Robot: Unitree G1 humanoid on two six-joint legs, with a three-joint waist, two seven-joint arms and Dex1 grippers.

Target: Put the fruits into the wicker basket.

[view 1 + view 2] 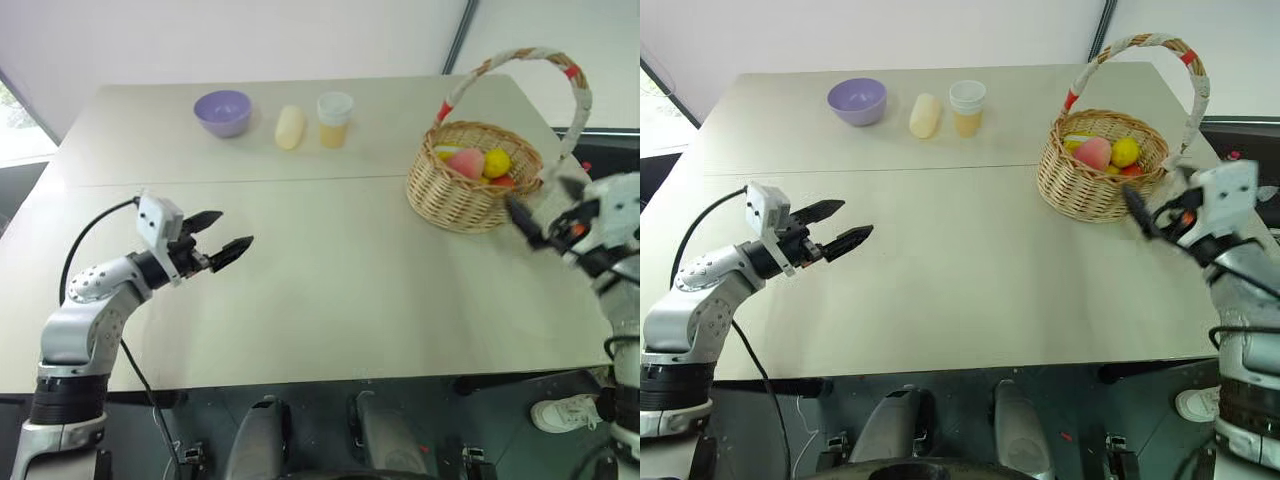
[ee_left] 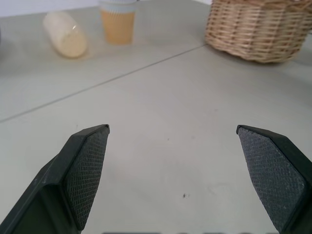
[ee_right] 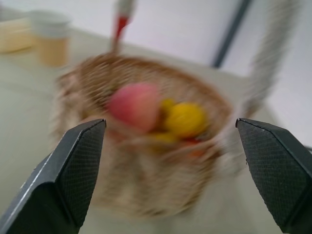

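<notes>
Wicker basket (image 1: 470, 190) at the tabletop's (image 1: 320, 280) right side, pink peach (image 1: 466, 163), yellow lemon (image 1: 496, 162) and red-orange fruit (image 1: 503, 182) inside it, right gripper (image 3: 170, 146) just beside the basket, jaws apart and empty, left gripper (image 1: 222, 238) well away over bare tabletop, jaws apart, purple bowl (image 1: 222, 112), pale roll (image 1: 289, 127) and cup (image 1: 334, 119) along the far edge.

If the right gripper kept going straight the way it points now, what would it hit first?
Most likely the wicker basket. The right gripper is open, and its wrist view looks straight at the basket's near wall, with the pink peach and yellow lemon inside. Nothing shows between them, though depth is hard to judge.
</notes>
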